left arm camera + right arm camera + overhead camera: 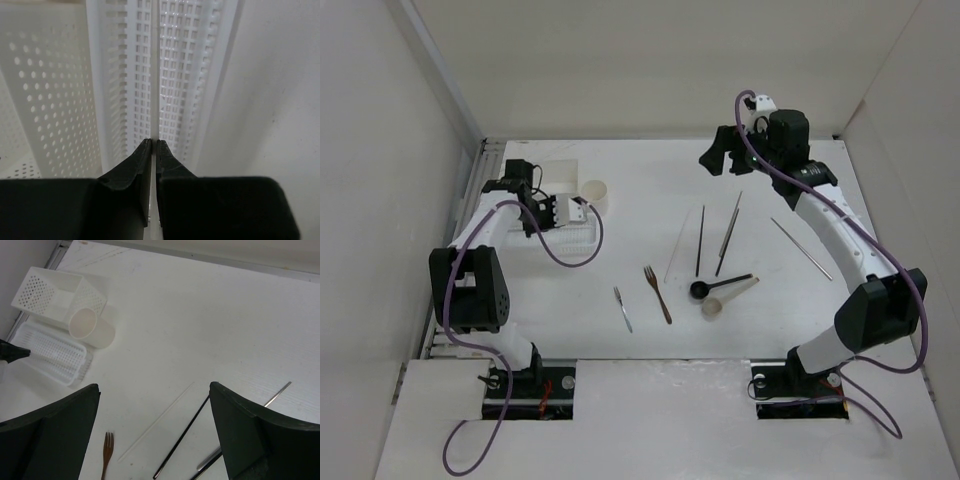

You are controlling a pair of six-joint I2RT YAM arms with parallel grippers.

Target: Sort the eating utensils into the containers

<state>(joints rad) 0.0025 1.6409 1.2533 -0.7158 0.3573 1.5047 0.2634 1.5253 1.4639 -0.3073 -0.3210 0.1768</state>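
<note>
My left gripper [582,203] is over the slotted tray [570,232] at the back left. Its jaws are shut on a thin pale chopstick [155,75] that runs along the tray [180,60]. My right gripper [720,155] is open and empty, raised over the back of the table [154,386]. On the table lie another pale chopstick [677,245], two dark chopsticks [700,240], two metallic chopsticks [729,233] [801,248], a brown fork [657,293], a grey fork [622,308], a black spoon [720,285] and a beige spoon [725,298].
A round cup [597,193] and a perforated rectangular box [558,172] stand just behind the tray; both show in the right wrist view, the cup [90,327] and the box [55,292]. White walls close the table on the left, back and right.
</note>
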